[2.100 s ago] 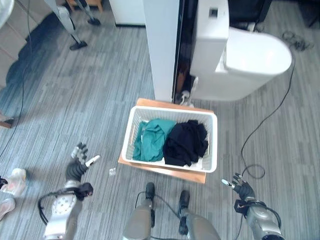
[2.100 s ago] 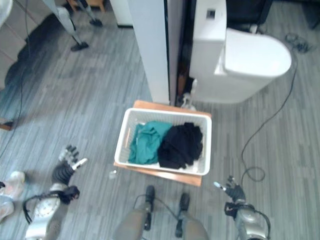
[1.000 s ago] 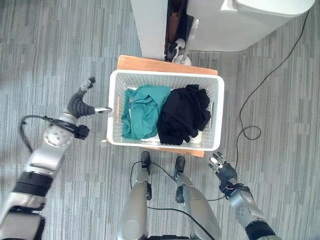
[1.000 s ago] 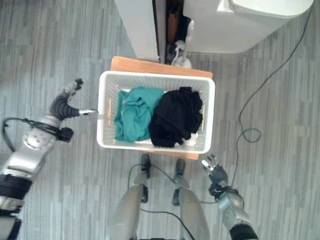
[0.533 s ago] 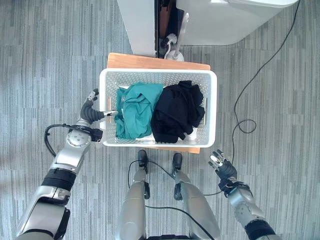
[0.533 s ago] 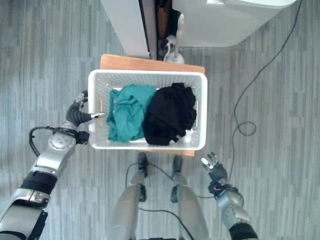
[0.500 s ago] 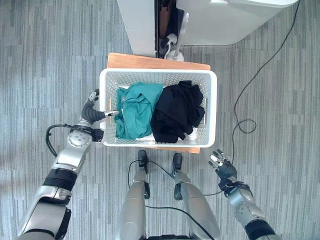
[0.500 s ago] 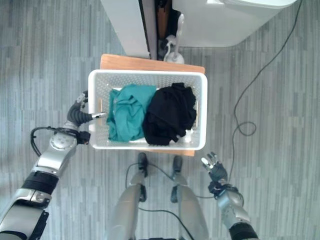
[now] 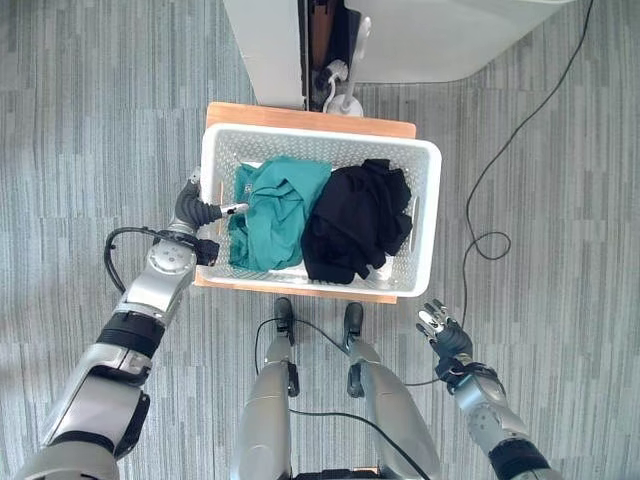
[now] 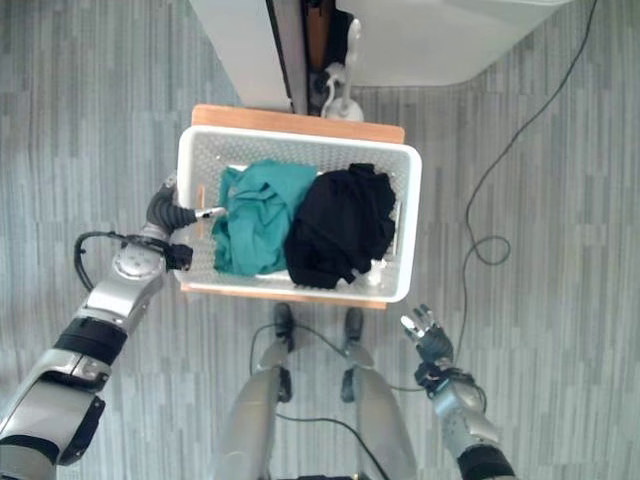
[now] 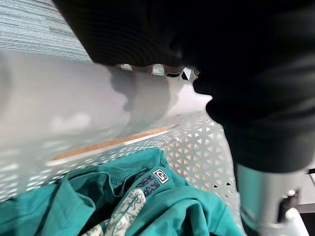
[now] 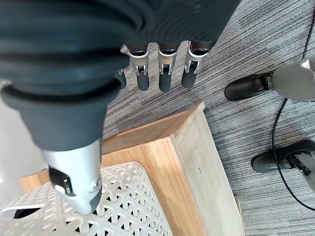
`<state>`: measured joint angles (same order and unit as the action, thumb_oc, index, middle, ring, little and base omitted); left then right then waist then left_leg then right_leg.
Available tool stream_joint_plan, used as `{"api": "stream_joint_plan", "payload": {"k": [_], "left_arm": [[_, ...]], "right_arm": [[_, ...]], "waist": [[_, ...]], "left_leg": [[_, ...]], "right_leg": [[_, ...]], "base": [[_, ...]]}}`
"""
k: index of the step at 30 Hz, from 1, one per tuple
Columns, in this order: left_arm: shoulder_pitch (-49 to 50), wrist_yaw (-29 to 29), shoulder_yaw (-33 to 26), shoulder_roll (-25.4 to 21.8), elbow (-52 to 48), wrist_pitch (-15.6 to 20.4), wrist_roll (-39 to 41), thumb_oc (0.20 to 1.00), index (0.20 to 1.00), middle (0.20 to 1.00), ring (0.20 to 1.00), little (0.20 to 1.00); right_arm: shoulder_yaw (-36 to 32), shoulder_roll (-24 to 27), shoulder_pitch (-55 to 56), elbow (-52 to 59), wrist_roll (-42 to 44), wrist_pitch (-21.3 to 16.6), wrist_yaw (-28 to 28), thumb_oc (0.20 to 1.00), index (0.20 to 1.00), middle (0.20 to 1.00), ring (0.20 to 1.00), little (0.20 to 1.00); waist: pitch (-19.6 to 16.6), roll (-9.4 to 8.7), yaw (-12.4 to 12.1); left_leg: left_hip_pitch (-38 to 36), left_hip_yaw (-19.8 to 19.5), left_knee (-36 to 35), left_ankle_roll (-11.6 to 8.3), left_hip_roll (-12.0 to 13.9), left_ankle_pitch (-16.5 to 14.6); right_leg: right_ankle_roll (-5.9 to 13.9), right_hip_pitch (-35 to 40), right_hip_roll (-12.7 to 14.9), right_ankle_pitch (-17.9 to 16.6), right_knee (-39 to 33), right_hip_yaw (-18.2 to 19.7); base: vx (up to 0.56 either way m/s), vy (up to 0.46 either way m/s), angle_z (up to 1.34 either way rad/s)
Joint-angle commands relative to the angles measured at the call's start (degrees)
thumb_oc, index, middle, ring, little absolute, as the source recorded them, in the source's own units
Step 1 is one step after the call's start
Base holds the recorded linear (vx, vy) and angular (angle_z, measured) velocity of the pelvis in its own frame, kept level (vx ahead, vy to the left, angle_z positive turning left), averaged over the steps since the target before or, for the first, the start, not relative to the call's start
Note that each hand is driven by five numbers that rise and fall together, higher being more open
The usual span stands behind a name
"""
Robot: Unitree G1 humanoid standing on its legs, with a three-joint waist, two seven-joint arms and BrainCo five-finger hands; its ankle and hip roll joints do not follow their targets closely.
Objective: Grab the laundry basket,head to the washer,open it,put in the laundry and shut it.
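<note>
A white mesh laundry basket (image 9: 320,136) stands on a low wooden platform (image 9: 300,112) on the floor. It holds a teal garment (image 9: 275,210) on its left and a black garment (image 9: 355,230) on its right. My left hand (image 9: 196,212) is at the basket's left rim (image 11: 74,118). Its thumb (image 11: 266,196) reaches over the rim above the teal cloth (image 11: 147,211), and its relaxed fingers lie outside the wall. My right hand (image 9: 441,328) hovers open over the floor, in front of the basket's right corner and apart from it. Its fingers (image 12: 165,69) are straight.
The white toilet (image 9: 450,40) stands behind the basket. A white panel (image 9: 265,50) stands to its left, and a white toilet brush sits in the dark gap between them. Grey striped flooring lies to both sides.
The view has tilted down onto the basket. My left hand came from the floor at the lower left to the basket's left rim, thumb now over it. The right hand stays low right.
</note>
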<state>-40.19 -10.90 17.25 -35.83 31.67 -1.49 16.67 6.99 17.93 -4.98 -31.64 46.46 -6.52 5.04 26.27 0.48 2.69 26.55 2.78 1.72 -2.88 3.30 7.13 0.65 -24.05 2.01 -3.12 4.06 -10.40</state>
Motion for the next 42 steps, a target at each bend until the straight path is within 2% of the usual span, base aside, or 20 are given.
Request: {"api": "stream_joint_plan", "payload": {"k": [1,7,10,17,22,25,33,42], "left_arm": [[-2.35,-0.62,-0.01,-1.83,2.26,1.31,-3.95,1.000,1.000,1.000,1.000,1.000],[-3.10,-0.67,0.00,-3.19,5.29,-0.15,-7.18,1.000,1.000,1.000,1.000,1.000],[-2.17,-0.90,-1.75,-3.29,5.65,-1.29,-9.13,1.000,1.000,1.000,1.000,1.000],[-0.69,-2.23,-3.61,-3.69,5.05,-1.84,-10.87,1.000,1.000,1.000,1.000,1.000],[0.41,-2.40,-3.70,-3.97,3.22,-1.97,-12.00,1.000,1.000,1.000,1.000,1.000],[0.35,-2.52,-3.21,-3.81,2.90,-2.01,-11.80,1.000,1.000,1.000,1.000,1.000],[-0.52,-2.72,-1.85,-2.62,1.91,-1.78,-10.88,1.000,1.000,1.000,1.000,1.000],[-2.34,-3.14,-0.80,-2.00,1.82,-1.59,-11.37,1.000,1.000,1.000,1.000,1.000]], "right_arm": [[-1.04,2.17,3.88,5.82,1.38,-2.24,-0.18,1.000,1.000,1.000,1.000,1.000],[-3.72,3.24,3.27,8.96,0.06,-3.02,-2.02,1.000,1.000,1.000,1.000,1.000],[-8.72,4.86,1.08,13.84,-2.79,-4.57,-6.09,1.000,1.000,1.000,1.000,1.000],[-13.56,9.61,-4.95,20.92,-8.36,-6.36,-13.00,1.000,1.000,1.000,1.000,1.000],[-13.06,11.22,-5.89,22.10,-10.70,-4.82,-13.99,1.000,1.000,1.000,1.000,1.000],[-9.35,12.47,-7.57,19.98,-14.06,-0.75,-13.78,1.000,1.000,1.000,1.000,1.000],[-4.79,9.82,-10.39,16.60,-13.27,-0.38,-13.97,1.000,1.000,1.000,1.000,1.000],[-2.80,9.47,-14.10,15.66,-15.60,-0.57,-15.62,1.000,1.000,1.000,1.000,1.000]], "waist": [[-3.07,-1.74,0.60],[-2.71,-2.29,0.89],[-2.58,-2.77,0.97],[-2.75,-2.76,0.57],[-3.11,-2.84,0.45],[-3.21,-2.75,-0.14],[-2.40,-2.09,-1.19],[-2.21,-1.68,-1.92]], "left_leg": [[4.96,-0.83,6.07,-3.05,4.59,-0.93],[5.28,-1.09,6.52,-2.70,4.67,-1.47],[5.92,-1.28,7.96,-2.35,4.68,-2.57],[6.09,-1.62,9.28,-2.06,4.67,-3.91],[6.05,-1.60,9.22,-2.08,4.61,-4.07],[6.09,-1.83,8.85,-2.12,4.44,-3.82],[6.62,-2.19,8.45,-2.04,3.77,-3.31],[7.14,-2.30,8.00,-1.94,3.25,-3.07]], "right_leg": [[6.39,-1.94,9.01,-1.44,-0.17,0.97],[6.62,-2.80,8.69,-1.57,0.08,1.66],[6.59,-3.30,8.50,-1.48,0.52,2.18],[6.27,-3.24,8.36,-1.22,0.92,2.68],[6.14,-3.27,8.30,-1.19,0.88,2.89],[6.02,-3.30,8.36,-1.19,0.84,2.88],[5.99,-3.42,8.72,-1.28,0.77,2.40],[6.26,-3.78,9.40,-1.41,0.98,1.86]], "base": [[-0.01,0.008,-0.04],[0.00,0.005,-0.04],[-0.01,0.006,-0.07],[0.01,0.016,-0.06],[0.00,0.000,0.00],[0.00,0.000,0.00],[0.00,0.003,0.00],[0.00,0.001,0.00]]}}
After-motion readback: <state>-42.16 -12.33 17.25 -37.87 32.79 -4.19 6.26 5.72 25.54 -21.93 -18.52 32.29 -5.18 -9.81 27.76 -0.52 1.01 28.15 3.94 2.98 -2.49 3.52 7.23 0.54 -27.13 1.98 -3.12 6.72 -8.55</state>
